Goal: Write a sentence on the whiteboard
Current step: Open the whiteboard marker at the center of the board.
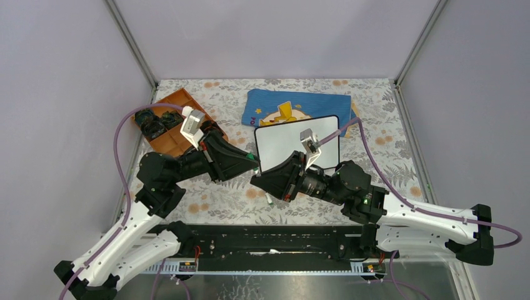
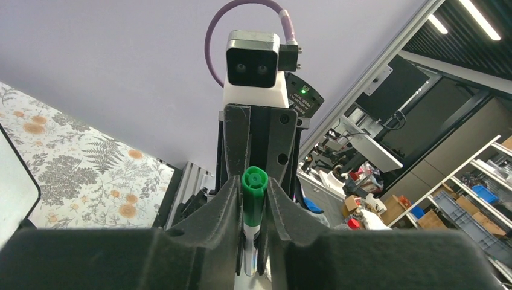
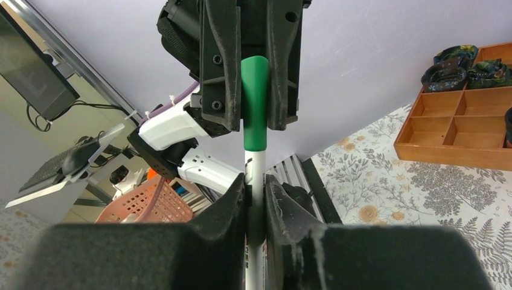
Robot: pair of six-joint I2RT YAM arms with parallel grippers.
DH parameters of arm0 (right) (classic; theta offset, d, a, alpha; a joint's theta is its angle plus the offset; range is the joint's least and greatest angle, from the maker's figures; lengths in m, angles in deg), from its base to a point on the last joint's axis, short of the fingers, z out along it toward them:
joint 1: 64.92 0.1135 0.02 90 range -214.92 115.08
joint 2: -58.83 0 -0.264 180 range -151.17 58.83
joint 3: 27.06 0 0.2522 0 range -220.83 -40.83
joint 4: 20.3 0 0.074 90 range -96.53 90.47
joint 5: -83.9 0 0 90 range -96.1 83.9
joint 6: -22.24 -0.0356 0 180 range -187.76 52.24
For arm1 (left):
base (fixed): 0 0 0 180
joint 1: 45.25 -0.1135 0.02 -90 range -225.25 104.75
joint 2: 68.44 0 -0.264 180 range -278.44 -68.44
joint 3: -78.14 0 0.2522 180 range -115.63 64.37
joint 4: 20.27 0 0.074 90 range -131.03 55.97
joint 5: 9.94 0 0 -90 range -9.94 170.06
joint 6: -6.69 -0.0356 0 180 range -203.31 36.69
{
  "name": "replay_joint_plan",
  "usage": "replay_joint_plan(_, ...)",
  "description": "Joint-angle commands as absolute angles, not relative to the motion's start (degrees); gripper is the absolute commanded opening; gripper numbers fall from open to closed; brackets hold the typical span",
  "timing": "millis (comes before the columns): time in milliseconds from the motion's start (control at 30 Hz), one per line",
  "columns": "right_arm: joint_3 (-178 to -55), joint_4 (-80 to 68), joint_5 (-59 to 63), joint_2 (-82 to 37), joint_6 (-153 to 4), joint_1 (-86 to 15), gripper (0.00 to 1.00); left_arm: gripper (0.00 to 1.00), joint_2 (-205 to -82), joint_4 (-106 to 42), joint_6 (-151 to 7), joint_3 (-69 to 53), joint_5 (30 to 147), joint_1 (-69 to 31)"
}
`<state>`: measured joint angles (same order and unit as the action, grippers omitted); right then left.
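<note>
The whiteboard lies on the floral cloth with a blank white face; no green writing shows on it. Its black-framed corner shows at the left of the left wrist view. Both grippers meet at the board's near-left corner, holding one marker between them. My left gripper is shut on the marker's green cap. My right gripper is shut on the marker's white body. In the right wrist view the green cap sits on the body, clamped in the left jaws.
A blue cloth with a yellow cartoon figure lies behind the board, partly under it. A brown wooden divided tray with dark items stands at the back left, and also shows in the right wrist view. Grey walls enclose the table.
</note>
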<state>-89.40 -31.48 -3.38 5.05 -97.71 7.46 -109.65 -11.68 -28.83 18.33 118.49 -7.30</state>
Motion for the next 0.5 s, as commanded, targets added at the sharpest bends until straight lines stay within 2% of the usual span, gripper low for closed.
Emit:
replay_joint_plan(0,-91.36,-32.59,-3.06,5.35,-96.21,7.52,0.04,0.22,-109.30,-8.28,-28.66,17.13,119.42,-6.93)
replay_joint_plan(100,-91.32,-32.15,-3.77,5.56,-96.54,7.56,0.06,0.06,-109.31,-8.43,-28.82,17.18,119.43,-6.93)
replay_joint_plan(133,-91.36,-31.99,-4.22,5.68,-97.04,7.52,0.11,0.00,-109.25,-8.60,-28.96,17.18,119.37,-6.93)
replay_joint_plan(200,-91.21,-32.43,-5.08,5.92,-98.04,7.51,0.24,0.00,-108.91,-9.14,-29.39,17.29,118.85,-7.00)
replay_joint_plan(267,-91.19,-33.07,-5.36,6.05,-98.99,7.52,0.33,0.00,-108.34,-9.77,-29.97,17.43,118.22,-6.94)
replay_joint_plan(367,-91.34,-33.85,-4.99,6.03,-100.10,7.53,0.42,0.00,-107.39,-10.43,-30.60,17.75,117.09,-6.94)
replay_joint_plan(467,-91.41,-34.04,-4.93,5.80,-100.58,7.49,0.44,0.00,-107.08,-10.79,-30.73,17.88,116.68,-6.94)
